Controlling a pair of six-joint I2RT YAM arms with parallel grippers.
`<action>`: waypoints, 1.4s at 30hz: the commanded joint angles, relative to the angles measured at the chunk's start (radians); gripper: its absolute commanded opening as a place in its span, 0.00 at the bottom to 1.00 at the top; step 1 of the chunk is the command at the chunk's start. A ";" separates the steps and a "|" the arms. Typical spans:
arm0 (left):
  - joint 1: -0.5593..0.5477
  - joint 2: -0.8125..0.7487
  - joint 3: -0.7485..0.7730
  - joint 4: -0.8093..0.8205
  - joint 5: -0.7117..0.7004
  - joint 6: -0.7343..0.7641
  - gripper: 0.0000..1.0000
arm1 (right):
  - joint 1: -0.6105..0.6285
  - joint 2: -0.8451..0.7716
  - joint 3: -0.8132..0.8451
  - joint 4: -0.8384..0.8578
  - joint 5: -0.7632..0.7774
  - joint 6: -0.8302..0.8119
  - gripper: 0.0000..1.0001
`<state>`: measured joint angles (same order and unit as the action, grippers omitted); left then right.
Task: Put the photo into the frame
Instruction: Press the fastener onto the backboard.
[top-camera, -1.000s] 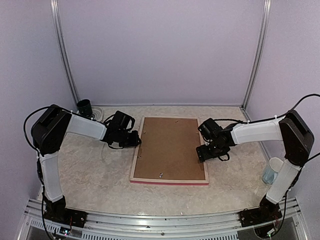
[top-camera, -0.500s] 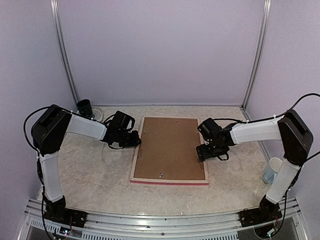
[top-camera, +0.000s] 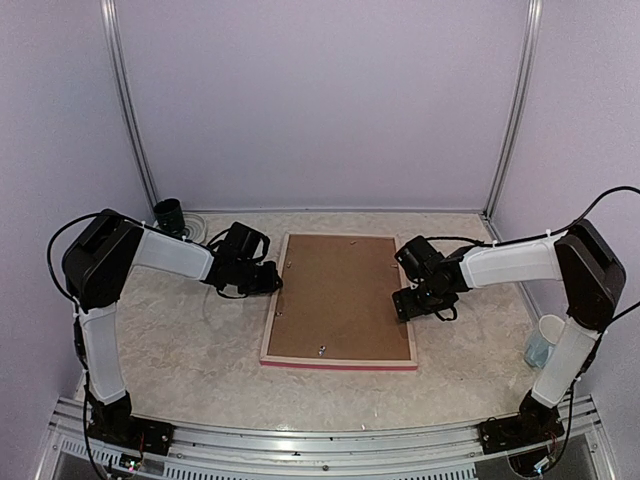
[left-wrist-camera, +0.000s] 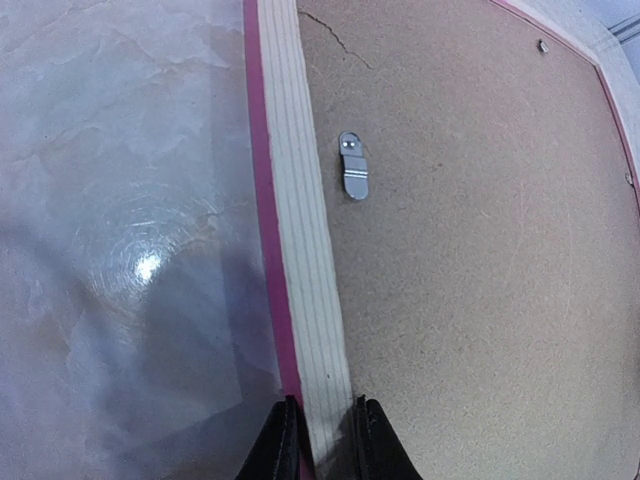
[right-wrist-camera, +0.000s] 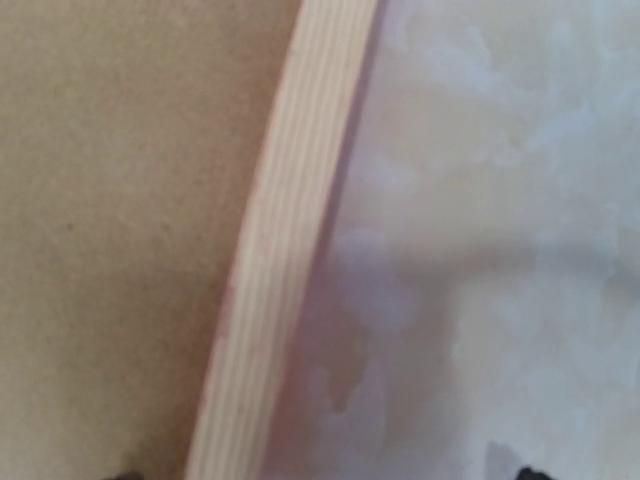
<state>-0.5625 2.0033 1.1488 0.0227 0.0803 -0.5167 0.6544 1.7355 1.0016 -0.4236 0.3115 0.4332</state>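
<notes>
Steadying the frame (top-camera: 338, 361) face-down mid-tabletop (top-camera: 190, 345), your left hand (left-wrist-camera: 325, 440) pinches its left rail, while the right hand (top-camera: 405, 305) gapes open astride the right rail. No photo is visible, so next you likely need to turn each clip (left-wrist-camera: 352, 178) and lift the backing board (top-camera: 340, 295).

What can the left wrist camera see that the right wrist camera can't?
Only left wrist: a small metal clip and the left gripper, jaws pinching the rail of the frame. Only right wrist: the right gripper, jaws wide open, tips barely peeking in at the bottom corners. Both: the frame's pale wood back, the brown backing board and the marbled table.
</notes>
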 joint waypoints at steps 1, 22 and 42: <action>-0.010 0.049 -0.042 -0.064 0.015 0.002 0.10 | -0.013 0.045 -0.037 -0.072 0.009 -0.026 0.84; -0.001 0.046 -0.062 -0.045 -0.005 -0.035 0.01 | -0.013 -0.026 -0.052 -0.152 -0.028 -0.020 0.83; -0.011 0.038 -0.077 -0.031 -0.012 -0.061 0.00 | -0.013 -0.051 -0.051 -0.194 -0.147 -0.067 0.80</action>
<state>-0.5671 2.0033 1.1149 0.0978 0.0772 -0.5568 0.6483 1.6936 0.9825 -0.5079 0.2123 0.4065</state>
